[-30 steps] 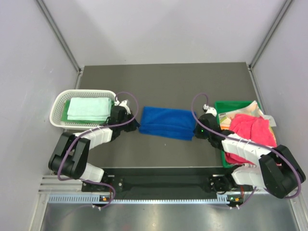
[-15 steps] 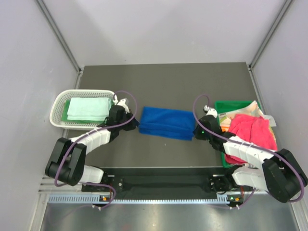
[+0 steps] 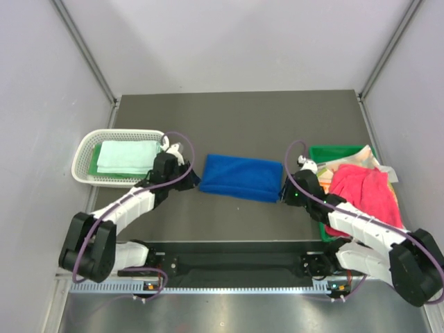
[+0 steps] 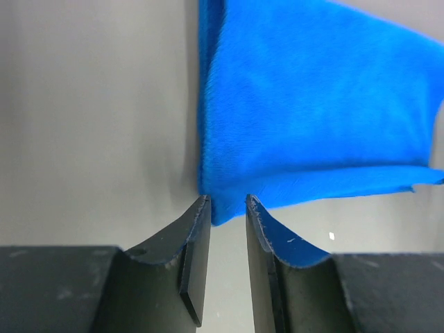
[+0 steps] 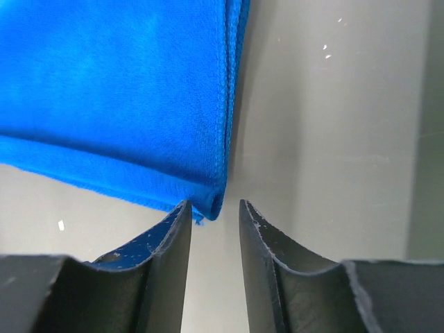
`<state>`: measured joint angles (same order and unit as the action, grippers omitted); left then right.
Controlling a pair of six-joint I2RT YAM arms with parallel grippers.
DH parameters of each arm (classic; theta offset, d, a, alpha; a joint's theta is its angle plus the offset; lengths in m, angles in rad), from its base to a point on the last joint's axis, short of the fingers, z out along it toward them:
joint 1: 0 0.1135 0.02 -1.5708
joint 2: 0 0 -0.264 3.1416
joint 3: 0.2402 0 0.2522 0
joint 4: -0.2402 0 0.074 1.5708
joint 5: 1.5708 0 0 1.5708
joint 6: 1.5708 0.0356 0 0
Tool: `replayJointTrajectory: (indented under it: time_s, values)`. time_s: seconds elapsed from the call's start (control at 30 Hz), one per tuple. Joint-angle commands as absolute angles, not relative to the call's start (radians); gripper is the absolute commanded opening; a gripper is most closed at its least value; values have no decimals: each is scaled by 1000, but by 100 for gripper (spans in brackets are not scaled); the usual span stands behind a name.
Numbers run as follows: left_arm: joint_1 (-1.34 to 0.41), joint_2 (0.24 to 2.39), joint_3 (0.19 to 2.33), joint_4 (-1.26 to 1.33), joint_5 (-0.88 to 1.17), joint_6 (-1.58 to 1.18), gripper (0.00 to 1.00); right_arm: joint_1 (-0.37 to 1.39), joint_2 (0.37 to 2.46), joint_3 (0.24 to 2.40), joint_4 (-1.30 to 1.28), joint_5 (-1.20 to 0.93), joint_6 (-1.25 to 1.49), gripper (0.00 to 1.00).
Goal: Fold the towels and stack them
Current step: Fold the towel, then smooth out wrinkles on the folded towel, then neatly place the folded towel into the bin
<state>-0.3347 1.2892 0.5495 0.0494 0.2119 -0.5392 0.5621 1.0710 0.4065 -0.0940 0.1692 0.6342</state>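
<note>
Now: folded royal blue towel (image 3: 241, 176) lies flat mid-table, with one gripper at each short end.

Left to right: the white mesh basket (image 3: 83, 154) holds a folded pale mint towel (image 3: 128, 156). The left gripper (image 4: 227, 201) sits low at the blue towel's left end, fingers parted by a narrow gap, nothing between them, and the towel's corner lies just past the tips. The right gripper (image 5: 215, 205) is at the towel's right end, fingers likewise slightly apart and unloaded, with the folded corner at the mouth of the gap. The green plastic bin (image 3: 326, 150) at far right holds a crumpled pink towel (image 3: 364, 191).
</note>
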Motion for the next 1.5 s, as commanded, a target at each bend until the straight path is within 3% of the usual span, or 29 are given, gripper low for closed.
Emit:
replayJointTrajectory:
  time_s: [0.0, 0.13, 0.37, 0.77, 0.97, 1.17, 1.37, 1.47]
  values:
    - [-334, 1186, 627, -38, 187, -508, 32, 580, 994, 483, -188, 192, 632, 34]
    - [-351, 1176, 724, -52, 184, -518, 32, 591, 1008, 587, -250, 209, 612, 34]
    - [-472, 1406, 810, -19, 160, -529, 25, 644, 1181, 692, -154, 207, 627, 33]
    - [-505, 1551, 666, 91, 175, -543, 22, 692, 1287, 425, 21, 133, 755, 23]
    - [-503, 1445, 754, 5, 94, -517, 35, 692, 1160, 410, -78, 169, 776, 22]
    - [-477, 1477, 903, -138, -46, -503, 49, 690, 1060, 546, -193, 247, 744, 27]
    - [-411, 1598, 962, -186, -42, -485, 61, 658, 1271, 728, -204, 317, 632, 31]
    - [-368, 1653, 974, -158, 116, -466, 66, 652, 1406, 799, -180, 339, 588, 37]
